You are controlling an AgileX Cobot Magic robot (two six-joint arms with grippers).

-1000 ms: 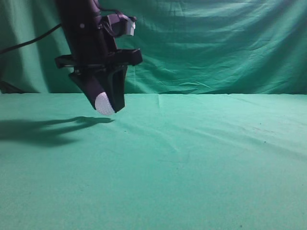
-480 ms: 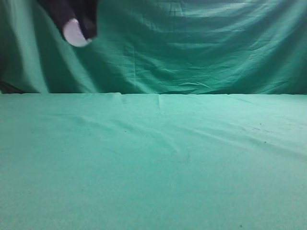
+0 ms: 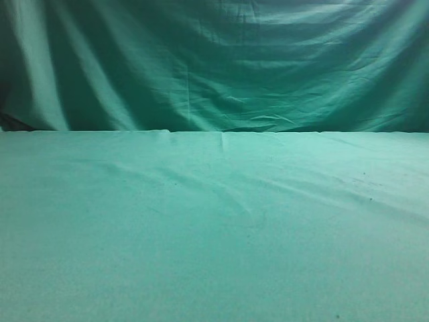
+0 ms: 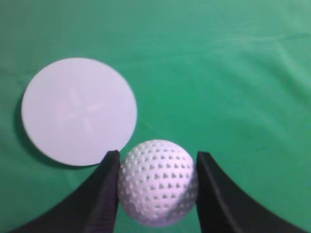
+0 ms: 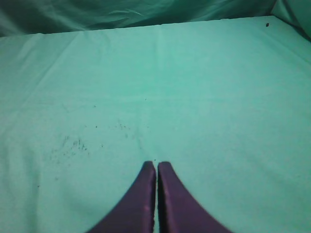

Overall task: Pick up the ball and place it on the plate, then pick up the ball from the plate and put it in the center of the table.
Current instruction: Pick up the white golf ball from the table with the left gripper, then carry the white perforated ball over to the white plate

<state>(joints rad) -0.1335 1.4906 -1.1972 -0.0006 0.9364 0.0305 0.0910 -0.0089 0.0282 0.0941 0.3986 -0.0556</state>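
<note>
In the left wrist view the white dimpled ball (image 4: pixel 156 182) sits between the two black fingers of my left gripper (image 4: pixel 157 161), which is shut on it and holds it above the teal-green table (image 4: pixel 233 73). A round white plate (image 4: pixel 78 110) lies flat on the cloth below, up and to the left of the ball. In the right wrist view my right gripper (image 5: pixel 156 165) is shut and empty above bare cloth (image 5: pixel 204 97). The exterior view shows only the table (image 3: pixel 214 228); no arm, ball or plate is in it.
A darker green draped curtain (image 3: pixel 221 60) hangs behind the table's far edge. Small dark specks dot the cloth in the right wrist view (image 5: pixel 73 144). The table's far edge and curtain (image 5: pixel 121 14) show at the top of that view.
The left arm with the ball rose up and to the left and has left the exterior view. The table there now shows no arm or shadow.
</note>
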